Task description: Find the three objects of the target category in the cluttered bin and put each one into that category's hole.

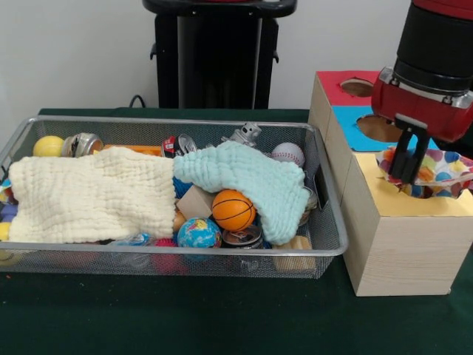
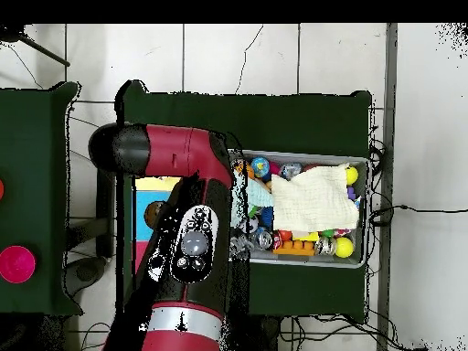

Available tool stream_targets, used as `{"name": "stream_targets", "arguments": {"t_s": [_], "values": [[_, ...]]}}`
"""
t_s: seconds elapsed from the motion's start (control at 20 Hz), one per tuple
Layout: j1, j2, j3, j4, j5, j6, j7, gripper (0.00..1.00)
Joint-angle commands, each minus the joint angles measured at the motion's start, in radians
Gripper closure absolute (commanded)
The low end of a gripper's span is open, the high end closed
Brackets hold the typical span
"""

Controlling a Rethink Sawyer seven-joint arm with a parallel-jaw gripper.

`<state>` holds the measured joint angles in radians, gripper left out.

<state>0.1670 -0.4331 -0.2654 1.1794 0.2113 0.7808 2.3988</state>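
Front view: gripper (image 1: pixel 409 176) pinches a colourful polka-dot paper bowl (image 1: pixel 436 171) over the wooden box's (image 1: pixel 403 244) yellow section; lower it squarely over the hole before releasing. Wire bin (image 1: pixel 331 244) holds cream cloth (image 1: pixel 92 196), mint cloth (image 1: pixel 251 177), basketball (image 1: pixel 233 210), globe ball (image 1: pixel 199 233), baseball (image 1: pixel 288 154), cans. Overhead view: arm (image 2: pixel 187 238) hides the box; bin stays cluttered.

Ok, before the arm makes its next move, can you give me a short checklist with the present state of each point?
1. Gripper holds the colourful paper bowl: ok, its fingers pinch the rim.
2. Bowl is over the yellow section of the wooden box: ok.
3. Yellow hole is free to receive it: cannot tell, the bowl hides it.
4. Bowl is released: not ok.
5. More bowls visible in the wire bin: cannot tell, the cream cloth and light blue cloth cover much.
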Motion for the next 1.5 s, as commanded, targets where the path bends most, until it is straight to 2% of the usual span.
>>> {"name": "stream_targets", "arguments": {"t_s": [0.05, 0.2, 0.3, 0.5, 0.6, 0.85, 1.1, 1.3, 1.5], "values": [[-0.003, 0.016, 0.107, 0.119, 0.000, 0.004, 0.066, 1.00], [0.001, 0.000, 0.124, 0.151, -0.007, 0.003, 0.035, 1.00], [0.007, -0.009, 0.137, 0.188, -0.008, -0.040, 0.032, 1.00], [0.059, 0.010, 0.115, 0.194, 0.000, -0.073, 0.124, 1.00], [0.086, 0.034, 0.094, 0.169, 0.005, -0.062, 0.166, 1.00], [0.127, 0.080, 0.088, 0.142, 0.030, -0.076, 0.215, 1.00], [0.106, 0.123, 0.122, 0.124, 0.035, -0.135, 0.160, 1.00], [0.094, 0.149, 0.111, 0.103, 0.014, -0.188, 0.138, 1.00], [0.047, 0.114, 0.115, 0.126, -0.017, -0.202, 0.063, 1.00]]}}
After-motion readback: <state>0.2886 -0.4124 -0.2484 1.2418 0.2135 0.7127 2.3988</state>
